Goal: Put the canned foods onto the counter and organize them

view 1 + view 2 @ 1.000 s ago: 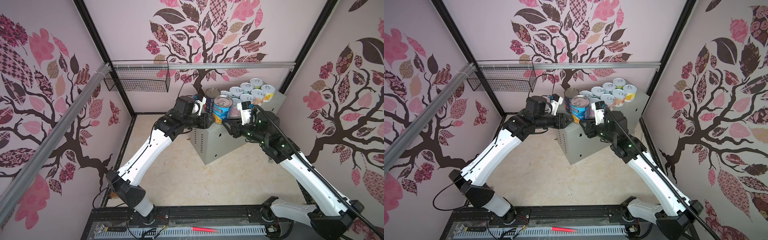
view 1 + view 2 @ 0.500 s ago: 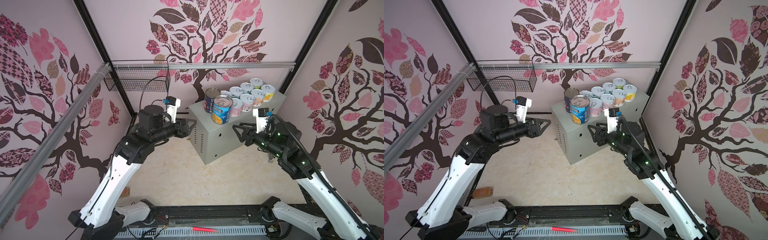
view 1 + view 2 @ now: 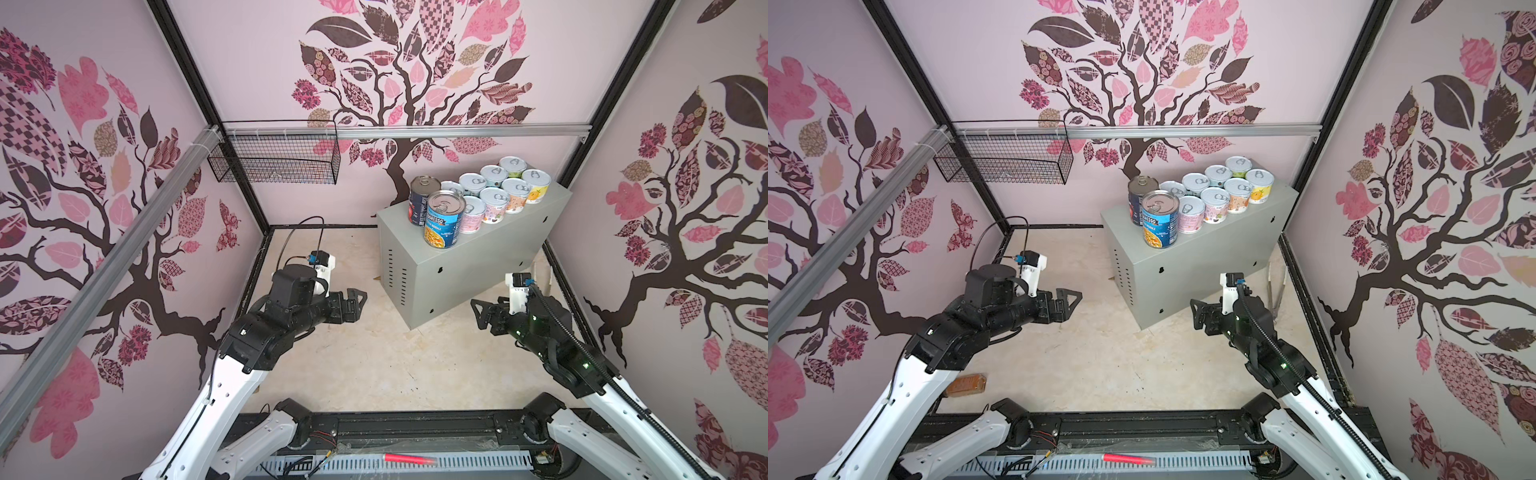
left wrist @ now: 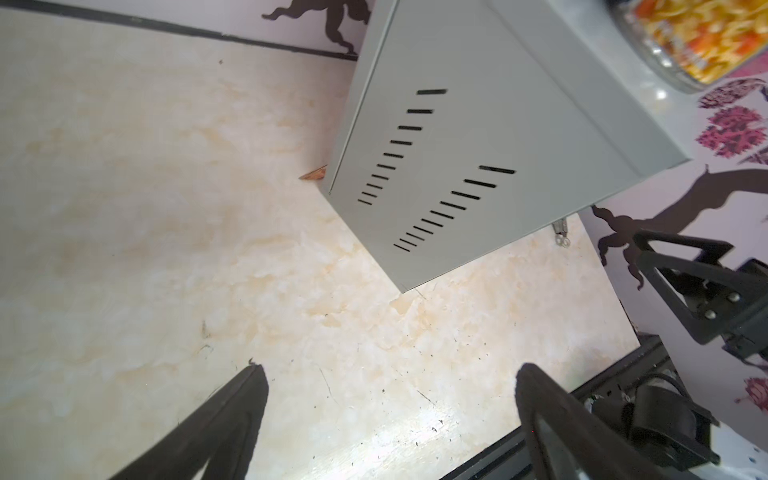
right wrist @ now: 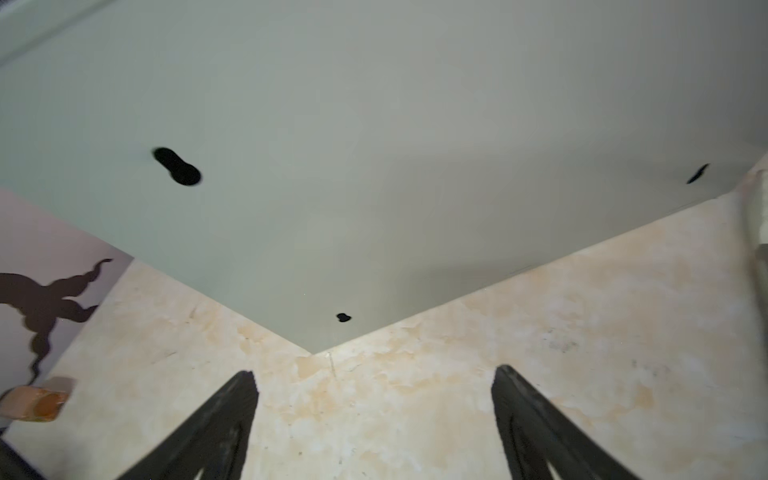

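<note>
The canned foods stand together on top of the counter [image 3: 478,270], a light-grey metal box at the back right. In both top views a blue-labelled tall can [image 3: 444,220] is at the front left corner of the group. A dark-labelled tall can [image 3: 420,201] stands behind it, and short pastel cans [image 3: 494,204] run in two rows to the right. My left gripper [image 3: 359,301] hangs open over the floor, left of the counter. My right gripper [image 3: 478,311] is open near the counter's front corner. Both wrist views show wide fingers [image 4: 249,399] with only floor between them.
A black wire basket [image 3: 276,156] hangs on the back-left rail. Metal tongs [image 3: 1277,286] lie on the floor right of the counter [image 3: 1192,266]. An orange-brown packet [image 3: 967,384] lies at the front left by the left arm. A red pen [image 3: 409,458] rests on the front base.
Both arms have drawn back from the cans on the counter, down and toward the front. Both grippers have gone from partly open to wide open.
</note>
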`<state>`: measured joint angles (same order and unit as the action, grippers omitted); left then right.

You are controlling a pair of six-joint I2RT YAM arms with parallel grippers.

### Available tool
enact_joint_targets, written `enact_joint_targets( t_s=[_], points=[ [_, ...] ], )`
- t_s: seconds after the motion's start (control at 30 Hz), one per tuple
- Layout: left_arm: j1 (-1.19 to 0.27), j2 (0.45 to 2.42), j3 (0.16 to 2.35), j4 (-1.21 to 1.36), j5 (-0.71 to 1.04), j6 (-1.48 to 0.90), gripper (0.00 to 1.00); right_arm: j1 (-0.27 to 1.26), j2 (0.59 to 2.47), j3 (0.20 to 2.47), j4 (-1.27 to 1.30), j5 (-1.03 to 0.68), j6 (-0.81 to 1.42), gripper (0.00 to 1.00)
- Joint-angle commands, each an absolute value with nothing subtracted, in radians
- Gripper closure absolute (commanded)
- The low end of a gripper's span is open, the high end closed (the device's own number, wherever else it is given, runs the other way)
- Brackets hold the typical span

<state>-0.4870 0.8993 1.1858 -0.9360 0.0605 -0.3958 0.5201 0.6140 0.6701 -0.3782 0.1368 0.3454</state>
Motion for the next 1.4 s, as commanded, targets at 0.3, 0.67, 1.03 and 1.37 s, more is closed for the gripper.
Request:
enact_joint_targets(
  t_s=[0.3,0.67,1.03,1.37],
  points=[
    [-0.139,1.053,0.872,-0.688,0.078,-0.421,0.02,0.516,0.433,0.308,0.026,0.639,0.29,0.0],
    [-0.012,1.214,0.643,-0.254,-0.329,-0.397,0.02,0.515,0.745,0.166,0.527,0.888,0.164,0.0],
    [0.035,1.456,0.723,-0.072,-0.379,-0.184,0.02,0.276,1.05,0.176,0.731,0.779,0.204,0.0],
    [0.045,1.558,0.756,0.107,-0.23,-0.212,0.02,0.216,1.334,0.263,0.897,0.741,0.213,0.0]
  ],
)
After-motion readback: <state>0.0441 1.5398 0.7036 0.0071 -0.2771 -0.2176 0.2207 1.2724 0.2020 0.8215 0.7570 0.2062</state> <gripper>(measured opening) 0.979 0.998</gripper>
